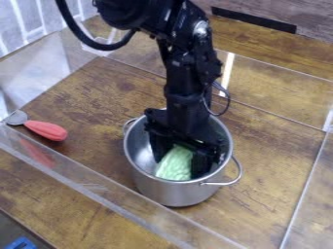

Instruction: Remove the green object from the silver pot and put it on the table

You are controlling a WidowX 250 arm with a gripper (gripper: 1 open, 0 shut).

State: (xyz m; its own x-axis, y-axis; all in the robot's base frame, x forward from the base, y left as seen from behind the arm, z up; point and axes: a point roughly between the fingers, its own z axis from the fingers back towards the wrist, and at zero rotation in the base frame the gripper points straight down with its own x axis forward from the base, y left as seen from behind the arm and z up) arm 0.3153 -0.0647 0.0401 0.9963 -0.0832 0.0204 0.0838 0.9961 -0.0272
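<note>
The silver pot [146, 177] stands on the dark wood table [92, 97], front centre. The light green bumpy object [173, 163] lies inside it, leaning toward the right wall. My black gripper [178, 149] reaches down into the pot from above, its fingers [154, 139] straddling the upper end of the green object. The jaws look spread to either side of it, with no clear squeeze visible. The lower part of the green object shows below the fingers.
A small red-handled tool [42, 127] lies on the table at the left near the front acrylic wall [78, 175]. Clear acrylic walls border the table on all sides. The black arm [182, 58] rises over the pot from the back.
</note>
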